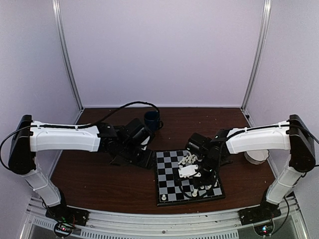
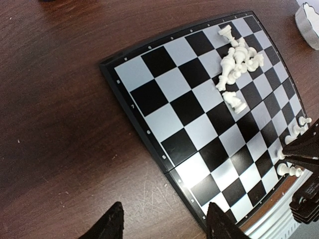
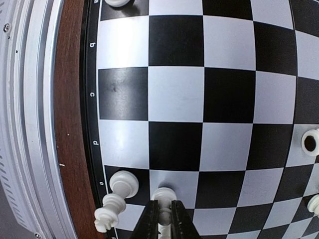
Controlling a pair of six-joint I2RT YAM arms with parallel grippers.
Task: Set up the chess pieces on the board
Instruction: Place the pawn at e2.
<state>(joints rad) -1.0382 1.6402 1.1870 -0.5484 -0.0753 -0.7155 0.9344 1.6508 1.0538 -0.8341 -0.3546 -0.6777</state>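
The board [image 1: 169, 181] lies near the table's front edge, right of centre. A heap of white chess pieces [image 2: 238, 59] lies toppled on its far squares, also seen from above as the pile [image 1: 189, 159]. My right gripper [image 3: 164, 221] is shut on a small white piece [image 3: 164, 195], whose base is at a pale square in the second row from the near edge. A white piece [image 3: 115, 199] stands on the edge row beside it. My left gripper [image 2: 167, 226] is open and holds nothing, low over the bare table at the board's left edge.
A dark blue mug [image 1: 152, 119] stands at the back of the table, behind the left arm. A white scalloped bowl [image 1: 256, 157] sits right of the board. More single pieces [image 3: 310, 142] stand along the board's near rows. The metal table rail [image 3: 30, 119] runs just past the board.
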